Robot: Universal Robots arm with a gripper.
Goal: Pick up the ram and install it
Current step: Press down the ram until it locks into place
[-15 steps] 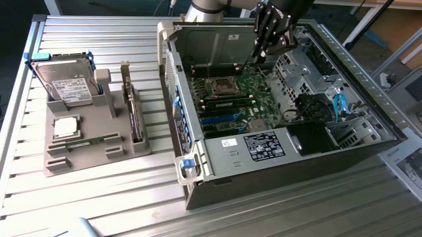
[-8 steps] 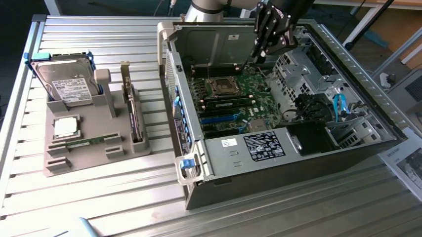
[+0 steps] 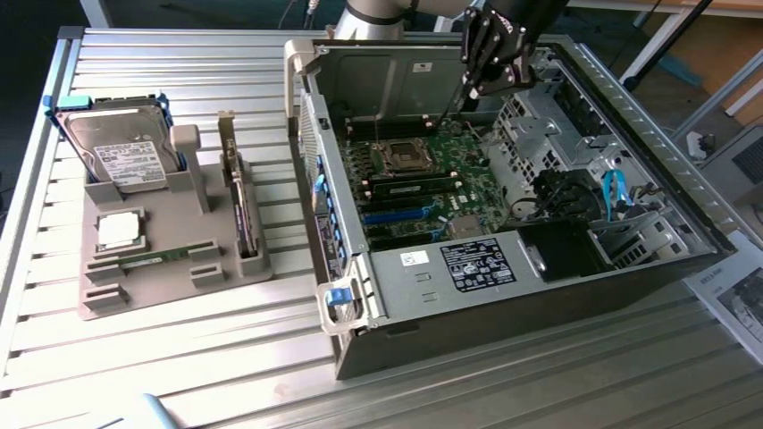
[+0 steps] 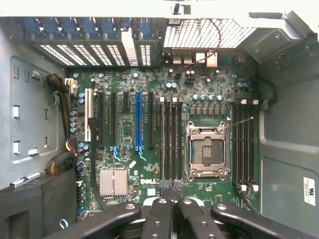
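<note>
Slatted metal table with an open tower computer case lying on its side toward the exterior view's right. Inside it is a green motherboard, with a labelled power supply at the near end of the case. On the exterior view's left is a grey parts holder, just beside the case and not touching it. In the holder, a hard drive stands tilted at the far end. An expansion card stands on edge along the side nearest the case. The gripper hangs above the far half of the case interior, over the motherboard. Its jaws are together with nothing between them, and the black fingers meet in the wrist view. The CPU socket is a silver frame flanked by black memory slots on both sides. There is also a blue card slot and a small silver heatsink on the board. A square silver processor chip lies flat in the holder below the drive. The ram, a thin green stick, stands on its long edge in the holder's slots just in front of the processor chip. It is well apart from the gripper and not picked up.
</note>
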